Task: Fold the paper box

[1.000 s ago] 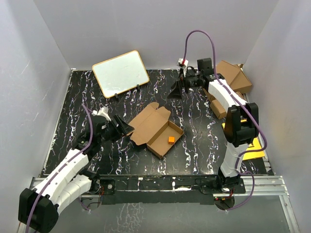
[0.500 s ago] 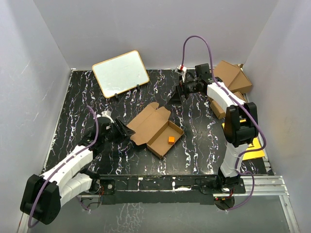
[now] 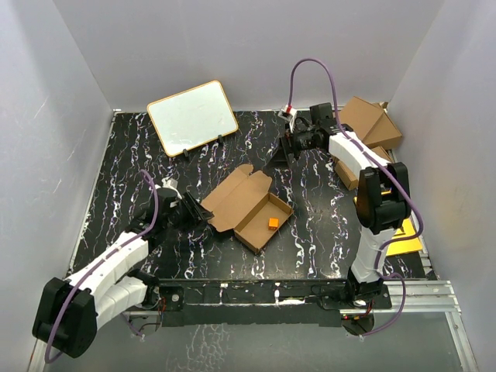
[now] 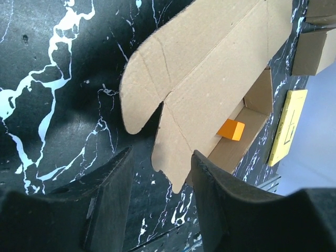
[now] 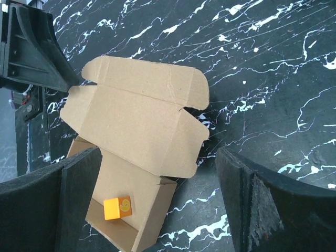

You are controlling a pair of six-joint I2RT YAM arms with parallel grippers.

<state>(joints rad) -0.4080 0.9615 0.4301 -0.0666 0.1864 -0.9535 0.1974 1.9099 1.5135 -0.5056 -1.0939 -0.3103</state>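
The paper box [image 3: 246,208] lies open mid-table, its tray [image 4: 255,113] partly hidden behind the lid [image 4: 210,68]. Left gripper [image 4: 161,157] — half spread — straddles a lid corner, touch unclear; right gripper [image 5: 157,152] gapes wide, empty.

Paper box [image 3: 246,203] at left gripper [image 3: 204,212]: plain brown cardbd, no print. Cube [image 3: 273,223] in it: orange. Table [image 3: 147,155]: blk w/ white marble veins. Board [image 3: 192,117] beyond left gripper: white, tan rim. Left gripper blk, right gripper [image 3: 281,152] blk too. Cartons [image 3: 372,120] behind right gripper: brown.
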